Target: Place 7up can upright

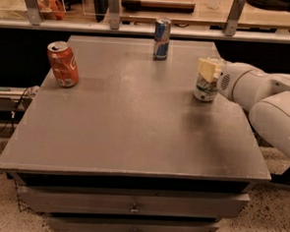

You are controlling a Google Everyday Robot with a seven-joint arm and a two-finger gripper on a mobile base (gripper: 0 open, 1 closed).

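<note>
The 7up can (205,88), silvery-white with green lettering, stands upright on the grey table (134,122) near its right edge. My gripper (208,68) comes in from the right on a white arm and sits around the can's upper half. Its pale yellow fingertips (206,69) cover the can's top. The lower half of the can shows below them and rests on the table.
An orange-red soda can (63,63) stands at the table's left edge. A slim blue-and-silver can (161,38) stands at the back middle. A counter with rail posts runs behind the table. Drawers sit below the tabletop.
</note>
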